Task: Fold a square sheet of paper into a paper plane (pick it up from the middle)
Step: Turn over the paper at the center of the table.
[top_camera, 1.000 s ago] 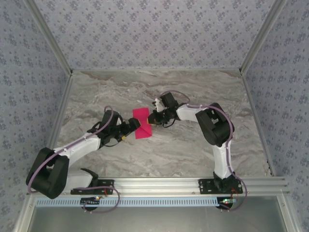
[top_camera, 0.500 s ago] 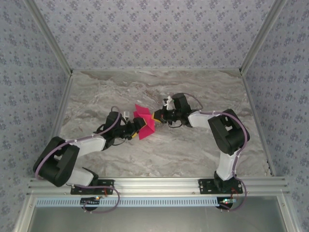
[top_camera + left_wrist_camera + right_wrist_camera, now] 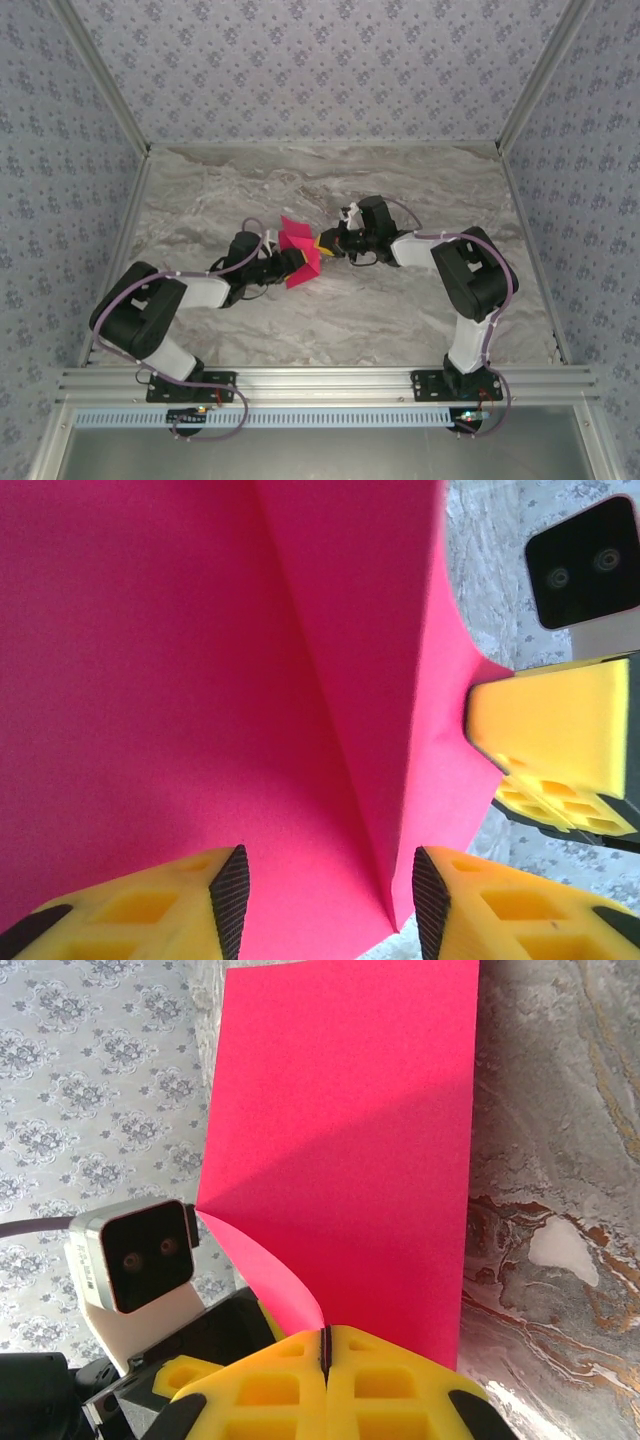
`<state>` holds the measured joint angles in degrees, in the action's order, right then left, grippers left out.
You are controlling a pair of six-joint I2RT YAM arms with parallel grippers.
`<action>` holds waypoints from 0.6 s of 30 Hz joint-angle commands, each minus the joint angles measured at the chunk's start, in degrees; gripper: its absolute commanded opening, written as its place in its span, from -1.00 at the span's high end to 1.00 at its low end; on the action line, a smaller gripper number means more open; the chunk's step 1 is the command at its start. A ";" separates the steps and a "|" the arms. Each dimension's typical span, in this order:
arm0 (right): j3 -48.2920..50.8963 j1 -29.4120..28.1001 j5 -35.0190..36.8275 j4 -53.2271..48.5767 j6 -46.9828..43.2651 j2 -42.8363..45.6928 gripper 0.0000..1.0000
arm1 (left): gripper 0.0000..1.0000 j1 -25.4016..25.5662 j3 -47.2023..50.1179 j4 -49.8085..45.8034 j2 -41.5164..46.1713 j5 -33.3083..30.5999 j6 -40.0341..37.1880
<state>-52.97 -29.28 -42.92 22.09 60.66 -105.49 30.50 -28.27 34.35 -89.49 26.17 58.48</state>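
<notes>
The pink sheet of paper [image 3: 180,680] filled most of the frame, with a sharp fold running from the top centre down to the bottom edge, right of centre. The left gripper [image 3: 330,905] had its two yellow fingers [image 3: 150,915] apart along the bottom, black pads facing that fold. At the right centre the right gripper [image 3: 500,755] held the paper's drawn-out corner, with a white camera [image 3: 585,565] above it in the upper right and the marble table [image 3: 480,550] behind

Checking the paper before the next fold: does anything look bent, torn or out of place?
Yes: the square sheet of paper isn't flat. Pinched at one edge by the shut right gripper, it buckles into a sharp ridge that runs between the open jaws of the left gripper, and one flap curls. No tear shows.
</notes>
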 commanded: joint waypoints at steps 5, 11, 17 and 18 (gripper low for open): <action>-0.09 -0.33 -1.80 -1.63 0.21 1.52 0.91 | 0.03 0.28 -2.78 5.91 -1.51 -0.07 -8.27; -0.21 -0.25 -1.97 -2.55 0.14 1.69 0.87 | 0.34 0.26 -3.79 5.58 -3.01 -0.41 -9.39; -0.24 0.44 -0.66 -6.91 -1.74 3.89 0.57 | 0.65 0.26 -3.81 5.25 -4.19 -1.43 -11.30; -0.03 0.75 0.21 -8.38 -2.47 4.92 0.44 | 0.69 0.27 -3.91 4.78 -4.31 -1.71 -11.83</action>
<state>-52.93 -29.15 -43.31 17.98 59.99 -104.31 30.50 -30.72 37.89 -93.21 25.43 49.25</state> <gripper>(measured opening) 0.247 0.167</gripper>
